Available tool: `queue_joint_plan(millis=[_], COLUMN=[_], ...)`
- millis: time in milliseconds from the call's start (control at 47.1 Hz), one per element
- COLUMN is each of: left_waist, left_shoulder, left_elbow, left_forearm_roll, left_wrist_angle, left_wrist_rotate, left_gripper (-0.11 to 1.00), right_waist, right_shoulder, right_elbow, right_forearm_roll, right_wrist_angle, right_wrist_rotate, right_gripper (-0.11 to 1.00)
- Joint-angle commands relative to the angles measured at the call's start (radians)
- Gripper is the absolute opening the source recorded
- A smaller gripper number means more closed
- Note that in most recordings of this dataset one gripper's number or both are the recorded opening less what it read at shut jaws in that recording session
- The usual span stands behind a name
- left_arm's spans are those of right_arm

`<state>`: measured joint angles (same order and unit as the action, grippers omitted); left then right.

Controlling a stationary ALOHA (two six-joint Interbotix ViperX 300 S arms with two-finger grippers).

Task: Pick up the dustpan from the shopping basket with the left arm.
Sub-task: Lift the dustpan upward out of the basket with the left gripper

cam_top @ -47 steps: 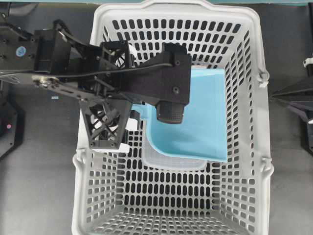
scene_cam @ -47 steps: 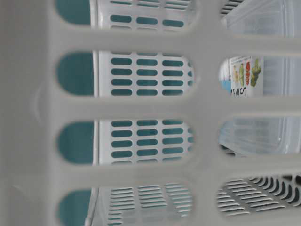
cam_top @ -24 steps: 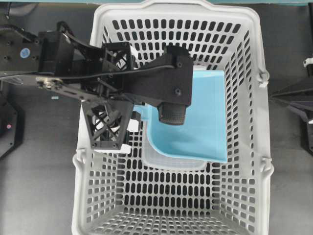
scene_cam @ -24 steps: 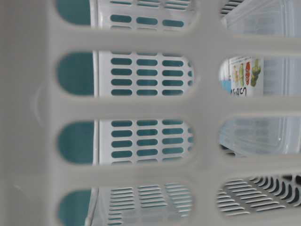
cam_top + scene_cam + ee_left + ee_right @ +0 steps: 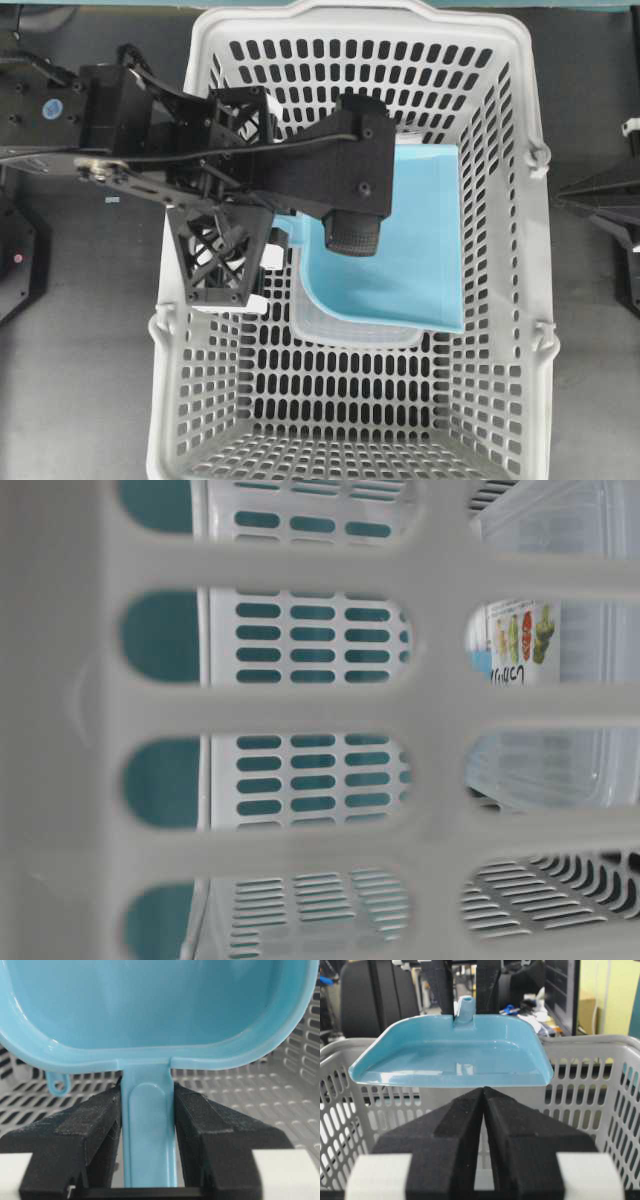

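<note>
My left pincer (image 5: 148,1125): pads clamped on either side of the dustpan (image 5: 150,1010) handle. Dustpan: light blue, lifted clear above the shopping basket (image 5: 500,250) rim, tray level. My right pincer (image 5: 483,1110): pads pressed together, gripping nothing, facing the basket from outside.

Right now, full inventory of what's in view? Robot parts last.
dustpan: 1, light blue, lifted above the basket, handle clamped.
shopping basket: 1, light grey, slotted, fills centre of overhead view.
clear plastic container: 1, transparent, on basket floor under the dustpan; printed label.
left gripper: 1, black, shut on the dustpan handle.
right gripper: 1, black, shut, empty, outside the basket facing the dustpan.
</note>
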<state>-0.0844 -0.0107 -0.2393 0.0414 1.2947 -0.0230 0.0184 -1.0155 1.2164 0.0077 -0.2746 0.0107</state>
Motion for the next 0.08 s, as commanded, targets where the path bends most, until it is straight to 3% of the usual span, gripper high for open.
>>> queue_joint_plan(millis=[0, 64], left_waist=[-0.002, -0.002], left_shoulder=[-0.012, -0.012], left_elbow=[-0.025, -0.025], left_forearm_roll=[0.003, 0.005], left_wrist_angle=[-0.003, -0.003], left_wrist_rotate=[-0.002, -0.002], left_gripper=[0.31, 0.31], right_waist=[0.002, 0.002], right_shoulder=[0.005, 0.005], right_elbow=[-0.006, -0.006], right_forearm_roll=[0.003, 0.003], right_wrist_angle=[-0.006, -0.006], right_wrist_rotate=[0.002, 0.002], right_gripper=[0.0, 0.0])
